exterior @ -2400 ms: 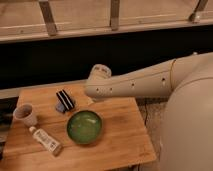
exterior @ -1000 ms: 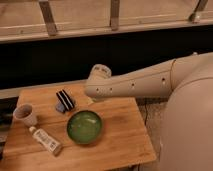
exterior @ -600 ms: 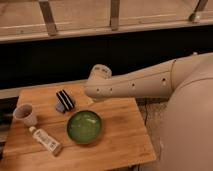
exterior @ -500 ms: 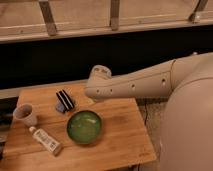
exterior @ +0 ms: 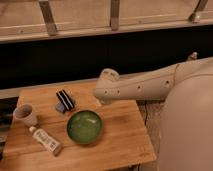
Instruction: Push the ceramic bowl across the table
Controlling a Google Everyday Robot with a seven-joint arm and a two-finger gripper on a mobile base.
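Here's the round, shallow, glossy green ceramic bowl (exterior: 85,126), sitting on the small tan-orange plank-grain wooden table (exterior: 125,137), just in front of the gripper (exterior: 101,95) and a touch to its left in the view. The gripper hangs at the tip of the pale arm above the table's back half, clear of the bowl and touching nothing that I can make out. Open or closed? I cannot tell from here.

Now the bowl itself: likely stiff, fairly heavy for its size, breakable, and slick with that glaze. On smooth wood it should slide readily. My call is no grasp needed: press low on the outer wall below the darker rim, through the centre, or it may spin off.

Further left of the gripper sit a black striped block (exterior: 64,100), a small pale cup (exterior: 25,115) and a white tube (exterior: 46,141).
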